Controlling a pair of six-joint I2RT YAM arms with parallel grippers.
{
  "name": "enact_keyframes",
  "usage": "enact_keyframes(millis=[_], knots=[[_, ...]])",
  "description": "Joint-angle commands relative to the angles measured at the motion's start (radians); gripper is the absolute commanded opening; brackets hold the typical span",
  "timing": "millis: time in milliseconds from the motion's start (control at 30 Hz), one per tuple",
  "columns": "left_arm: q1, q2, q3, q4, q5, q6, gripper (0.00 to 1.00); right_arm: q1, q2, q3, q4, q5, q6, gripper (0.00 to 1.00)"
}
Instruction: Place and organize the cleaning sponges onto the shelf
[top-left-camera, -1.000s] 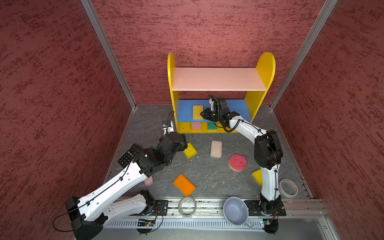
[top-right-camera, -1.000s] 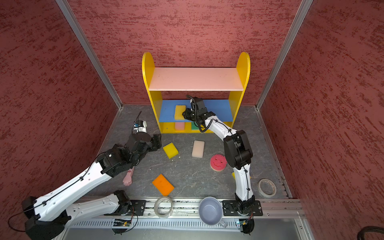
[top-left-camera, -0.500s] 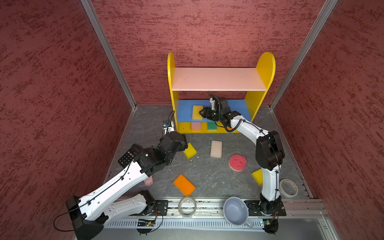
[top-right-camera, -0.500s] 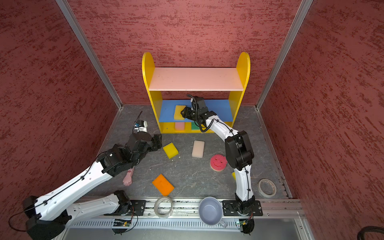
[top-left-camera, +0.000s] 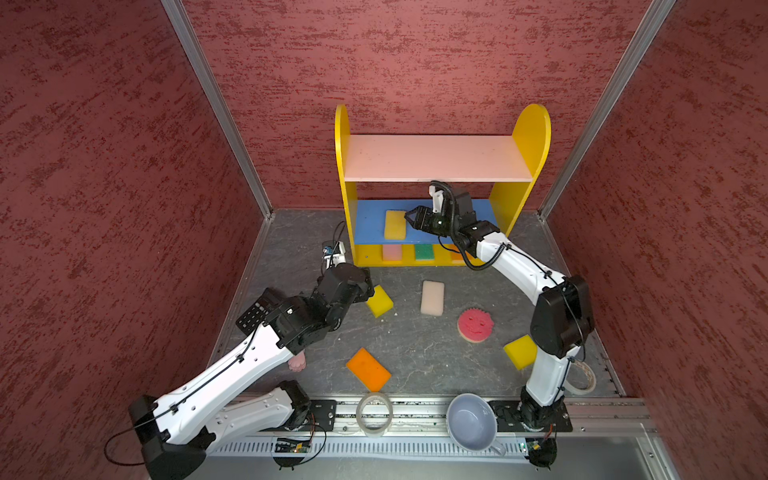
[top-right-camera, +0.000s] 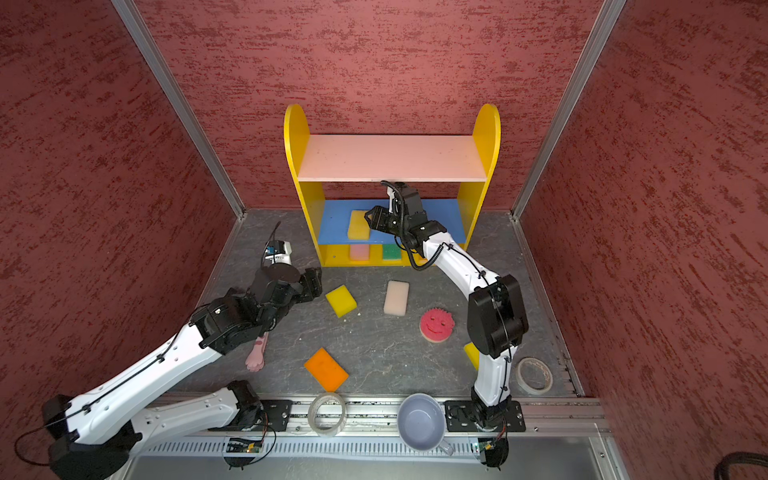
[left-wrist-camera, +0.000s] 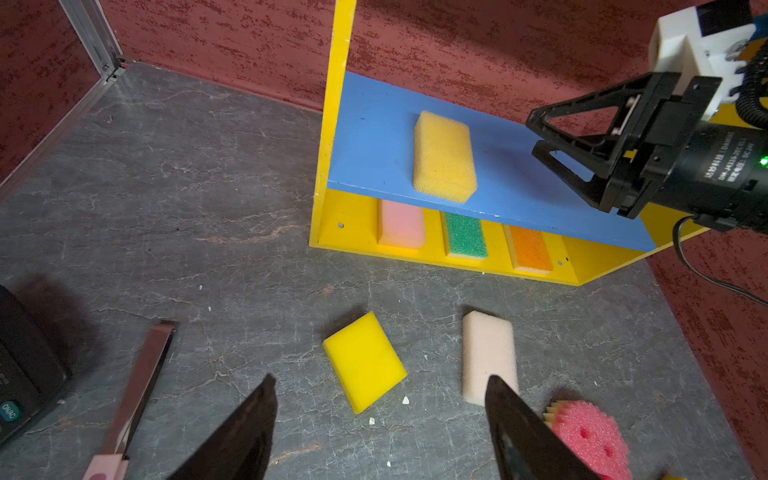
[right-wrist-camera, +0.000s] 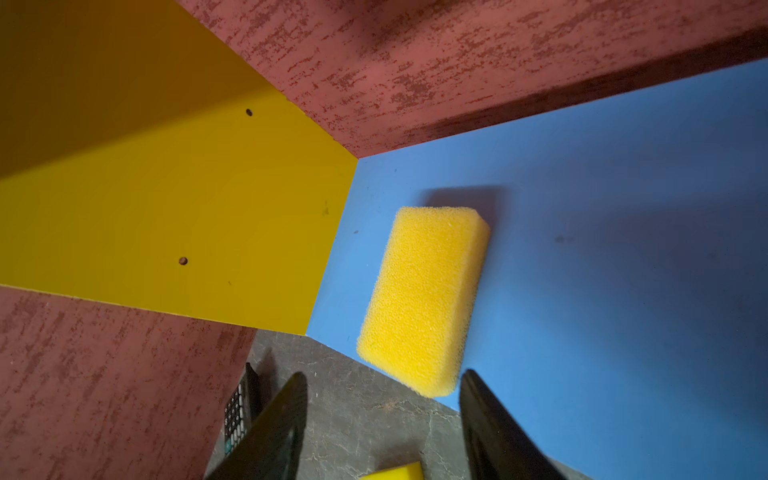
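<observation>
Right gripper (top-left-camera: 409, 219) hovering jaws apart, empty, right of yellow foam sponge (top-left-camera: 395, 225) lying on blue board (top-left-camera: 368, 226) of yellow-sided three-tier shelf (top-left-camera: 534, 137). Pink, green, orange sponges (left-wrist-camera: 465, 237) sitting on base. Five loose sponges (top-left-camera: 432, 297) waiting on grey tabletop (top-left-camera: 415, 353); left gripper (left-wrist-camera: 380, 378) spread, empty.

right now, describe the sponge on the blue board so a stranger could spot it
Find the yellow-sided shelf, then its blue middle board. A yellow sponge lies flat there, toward the left in both top views. It is alone on that tier; the pink sponge, green sponge and orange sponge sit on the base below.
</observation>
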Motion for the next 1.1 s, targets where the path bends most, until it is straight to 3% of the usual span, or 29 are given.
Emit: enact_keyframes(millis=[0, 500, 767, 900, 1067], knots=[[0.009, -0.004, 0.016, -0.012, 0.003, -0.007, 0.78, -0.006, 0.006, -0.016, 0.013, -0.039, 0.012, 0.55], [0.042, -0.001, 0.005, -0.011, 0.024, -0.003, 0.78, -0.003, 0.144, 0.041, 0.013, -0.036, 0.024, 0.63], [0.062, 0.010, 0.003, -0.009, 0.047, -0.001, 0.78, -0.003, 0.183, 0.062, 0.023, -0.032, 0.032, 0.42], [0.073, 0.007, 0.011, -0.023, 0.049, -0.001, 0.78, -0.002, 0.200, 0.074, 0.022, -0.026, 0.033, 0.26], [0.080, -0.001, 0.011, -0.026, 0.051, -0.001, 0.78, -0.003, 0.219, 0.101, 0.006, -0.025, 0.023, 0.16]])
